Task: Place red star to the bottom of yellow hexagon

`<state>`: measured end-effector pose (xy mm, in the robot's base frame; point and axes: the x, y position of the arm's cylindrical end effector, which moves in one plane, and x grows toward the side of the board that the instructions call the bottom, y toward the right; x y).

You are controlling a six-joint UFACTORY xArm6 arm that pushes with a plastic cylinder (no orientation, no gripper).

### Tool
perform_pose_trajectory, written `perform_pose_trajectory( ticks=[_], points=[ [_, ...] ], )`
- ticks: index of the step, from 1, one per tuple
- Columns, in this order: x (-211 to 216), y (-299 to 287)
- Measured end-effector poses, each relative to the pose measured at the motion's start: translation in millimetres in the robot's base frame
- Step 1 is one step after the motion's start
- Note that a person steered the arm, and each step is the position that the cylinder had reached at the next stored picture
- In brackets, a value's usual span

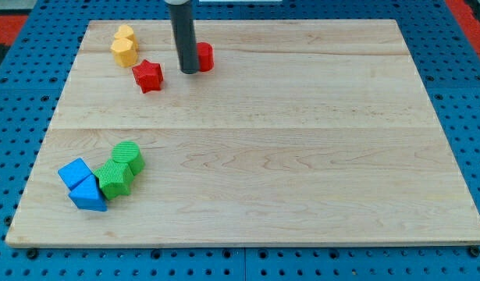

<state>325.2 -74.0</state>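
Red star (147, 75) lying flat on the wooden worktop (302, 156), just beside the yellow hexagon (124, 51) toward the view's lower right, close to touching it though contact cannot be told; second yellow block (126, 34) touching the hexagon's upper edge. Dark rod descending from the view's top, my tip (189, 71) resting to the right of the red star, apart from it, and against a red block (203, 56) partly hidden behind the rod; no hand fitted, only the plain rod end. Far below the red star, near the worktop's lower left corner, two green blocks (127, 157) (113, 179) and two blue blocks (75, 172) (89, 194) clustered together.
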Motion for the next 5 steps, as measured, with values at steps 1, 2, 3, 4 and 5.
perform_pose_trajectory(
  ticks=[1, 2, 3, 4, 5],
  points=[
    [23.3, -7.9],
    [22.8, -34.1],
    [7.2, -62.4],
    [7.2, -66.6],
    [7.1, -69.6]
  ],
)
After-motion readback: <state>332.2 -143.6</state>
